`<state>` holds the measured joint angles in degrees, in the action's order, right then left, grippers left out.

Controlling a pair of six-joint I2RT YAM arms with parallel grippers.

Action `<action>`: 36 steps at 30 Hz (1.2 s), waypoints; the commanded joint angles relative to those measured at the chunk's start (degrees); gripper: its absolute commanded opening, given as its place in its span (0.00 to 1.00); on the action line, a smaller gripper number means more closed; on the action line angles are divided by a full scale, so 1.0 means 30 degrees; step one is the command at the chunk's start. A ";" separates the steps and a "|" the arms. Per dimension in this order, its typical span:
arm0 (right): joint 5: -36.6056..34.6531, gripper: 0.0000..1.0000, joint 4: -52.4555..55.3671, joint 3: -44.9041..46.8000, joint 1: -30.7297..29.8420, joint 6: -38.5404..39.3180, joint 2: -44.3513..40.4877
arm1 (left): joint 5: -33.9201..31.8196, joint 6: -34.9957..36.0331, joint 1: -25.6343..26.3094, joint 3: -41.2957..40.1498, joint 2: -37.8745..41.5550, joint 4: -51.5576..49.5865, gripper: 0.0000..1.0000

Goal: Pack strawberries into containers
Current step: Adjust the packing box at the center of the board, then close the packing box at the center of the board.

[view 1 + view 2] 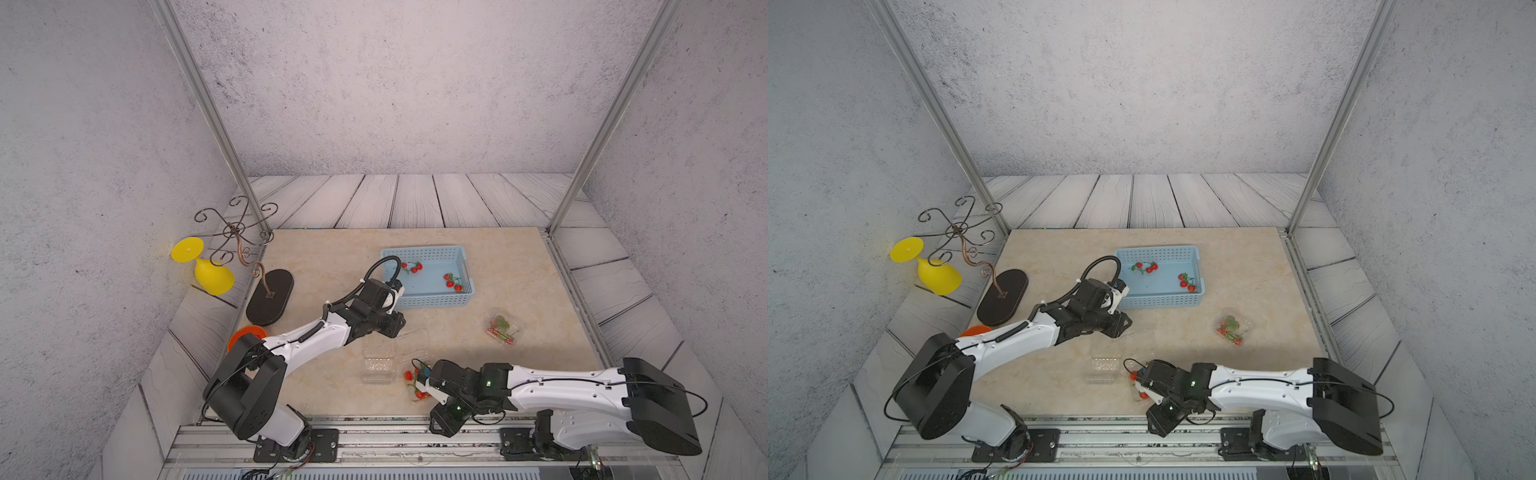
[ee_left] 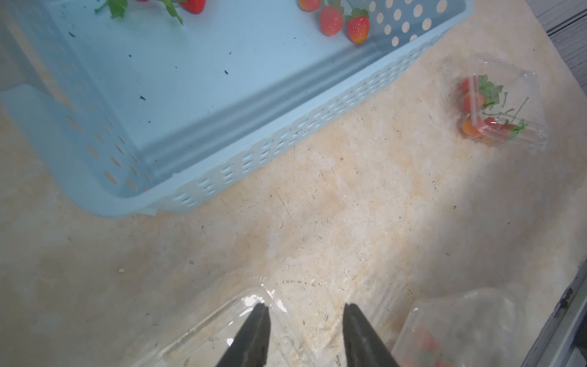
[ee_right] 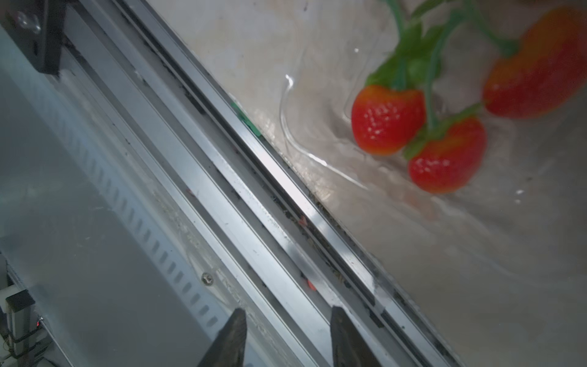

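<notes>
Three clear containers [image 1: 503,330] lie on the beige counter [image 1: 519,266]. The empty container [image 1: 377,365] sits just under the left gripper [image 2: 306,309]. Its jaws are spread, with one finger over the clear rim and only counter showing between them. The closed container [image 2: 502,105], holding several strawberries [image 2: 470,101], lies well apart to that gripper's right, across a stretch of bare counter. The third container [image 2: 460,327] holds several strawberries on green stems, just beside the right gripper [image 3: 287,313]. That gripper's jaws also stand apart, pinching nothing, above the metal rail [image 3: 286,190] along the counter's front edge. Beyond the left gripper sits one blue basket [image 1: 428,301] with two bunches of about three strawberries each.
</notes>
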<state>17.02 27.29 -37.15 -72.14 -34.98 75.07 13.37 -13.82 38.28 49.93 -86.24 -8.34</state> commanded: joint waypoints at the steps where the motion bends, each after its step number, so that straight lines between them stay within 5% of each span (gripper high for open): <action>1: -0.1053 0.43 -0.0622 -0.0594 -0.0093 -0.0247 0.0730 | 0.0377 0.0053 0.0154 -0.0382 -0.0227 0.0392 0.42; 9: -0.3423 0.42 -0.0471 -0.1021 0.1134 -0.0610 0.1160 | 0.0948 -0.0295 0.0536 -0.0828 0.0224 0.0818 0.42; 27: -0.3416 0.44 -0.2803 -0.0170 0.6031 -0.0117 0.0588 | 0.0686 -0.1388 0.2237 -0.1776 0.1883 0.0843 0.41; 36: -0.2546 0.58 -0.1919 0.0736 0.9598 0.0118 -0.3316 | -0.0133 -0.1812 0.3637 -0.2142 0.1629 0.0936 0.41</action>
<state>8.43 19.44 -35.38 -45.32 -35.31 69.73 14.39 -18.48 48.64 44.34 -81.30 -6.20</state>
